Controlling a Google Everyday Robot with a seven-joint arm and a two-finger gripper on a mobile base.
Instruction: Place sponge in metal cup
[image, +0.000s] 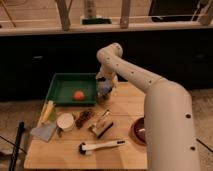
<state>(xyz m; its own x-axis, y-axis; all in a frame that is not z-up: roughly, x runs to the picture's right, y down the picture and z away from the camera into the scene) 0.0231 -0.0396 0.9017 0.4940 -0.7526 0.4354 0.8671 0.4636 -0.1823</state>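
Wooden surface (125, 107) fills the lower half of frame, dark wall + railing behind. Gripper (104, 86) hangs at centre frame, just off the right edge of the green tray (60, 92). Can't tell how far the gripper is closed, or whether the sponge is at its tip and truly clamped.

Metal cup: can't pick it out for sure. Maybe the dark bit directly under the gripper; prob not the white cup (65, 121) at lower left.

Risks, as I judge:
- Wrong target, i.e. sponge dropped into the white cup or the tray.
- Release off-centre, so the soft sponge catches a rim and falls onto the surface.
- Descent too low, tipping the cup.
- Arm (130, 72) sweep knocking the brush (100, 146) or dark bowl (137, 131) at lower right.
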